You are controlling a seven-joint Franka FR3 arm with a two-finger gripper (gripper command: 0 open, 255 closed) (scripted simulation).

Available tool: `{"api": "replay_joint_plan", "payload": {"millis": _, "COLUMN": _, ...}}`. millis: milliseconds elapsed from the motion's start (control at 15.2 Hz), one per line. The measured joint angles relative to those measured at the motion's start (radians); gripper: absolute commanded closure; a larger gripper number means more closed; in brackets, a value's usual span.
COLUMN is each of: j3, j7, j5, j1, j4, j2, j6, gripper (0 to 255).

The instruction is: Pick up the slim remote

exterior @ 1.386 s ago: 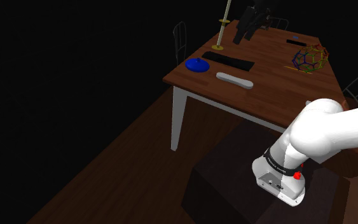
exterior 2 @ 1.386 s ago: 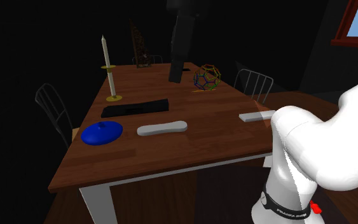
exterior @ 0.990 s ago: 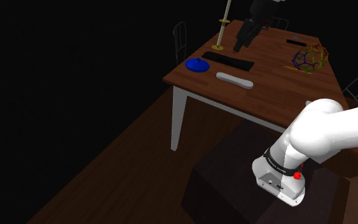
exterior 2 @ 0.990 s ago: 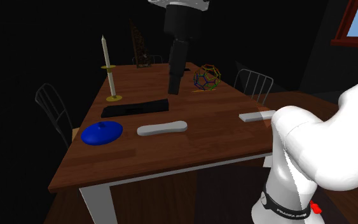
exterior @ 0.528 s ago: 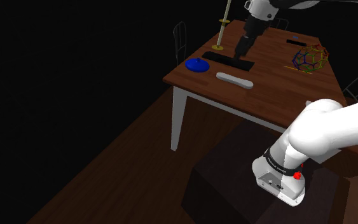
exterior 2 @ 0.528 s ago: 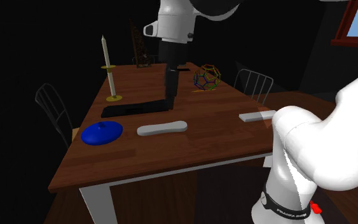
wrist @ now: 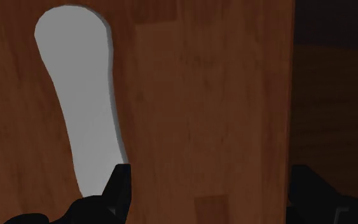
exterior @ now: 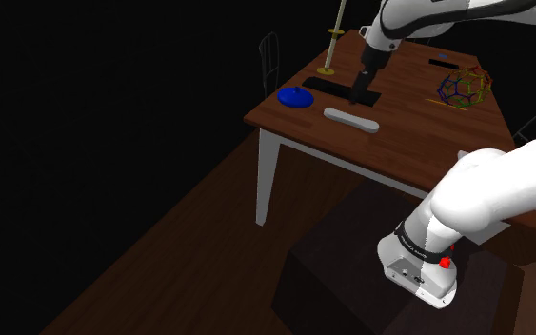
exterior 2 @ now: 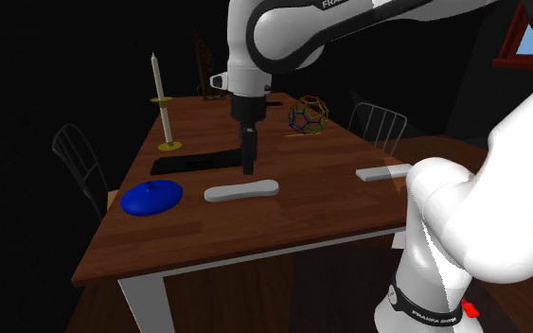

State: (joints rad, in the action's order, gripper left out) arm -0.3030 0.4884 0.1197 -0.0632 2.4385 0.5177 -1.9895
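Observation:
A slim pale grey remote lies flat on the brown wooden table, near its front edge. My black gripper points down, low over the table, just behind the remote and over the end of a long flat black slab. In the wrist view the gripper is open, its fingers wide apart with bare wood between them. The remote stretches away from beside one fingertip, untouched.
A blue dish, a candle on a brass holder and a wire polyhedron share the table. A second pale bar lies near my arm. Metal chairs flank the table.
The arm has come down from high above the table's back towards the remote, and the gripper now hangs just over the surface. Its fingers have stayed open.

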Motion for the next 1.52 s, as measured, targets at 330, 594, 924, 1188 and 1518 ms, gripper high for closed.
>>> {"api": "replay_joint_plan", "payload": {"millis": 330, "j3": -0.077, "j7": 0.109, "j5": 0.017, "j1": -0.005, "j4": -0.027, "j2": -0.152, "j6": -0.104, "gripper": 0}}
{"api": "replay_joint_plan", "payload": {"millis": 594, "j3": -0.138, "j7": 0.209, "j5": 0.007, "j1": -0.008, "j4": -0.064, "j2": -0.294, "j6": -0.190, "gripper": 0}}
{"api": "replay_joint_plan", "payload": {"millis": 924, "j3": -0.165, "j7": 0.262, "j5": -0.015, "j1": -0.008, "j4": -0.070, "j2": -0.384, "j6": -0.263, "gripper": 0}}
{"api": "replay_joint_plan", "payload": {"millis": 1188, "j3": -0.173, "j7": 0.278, "j5": -0.030, "j1": -0.008, "j4": -0.048, "j2": -0.419, "j6": -0.318, "gripper": 0}}
{"api": "replay_joint_plan", "payload": {"millis": 1518, "j3": -0.173, "j7": 0.280, "j5": -0.034, "j1": -0.007, "j4": -0.045, "j2": -0.427, "j6": -0.330, "gripper": 255}}
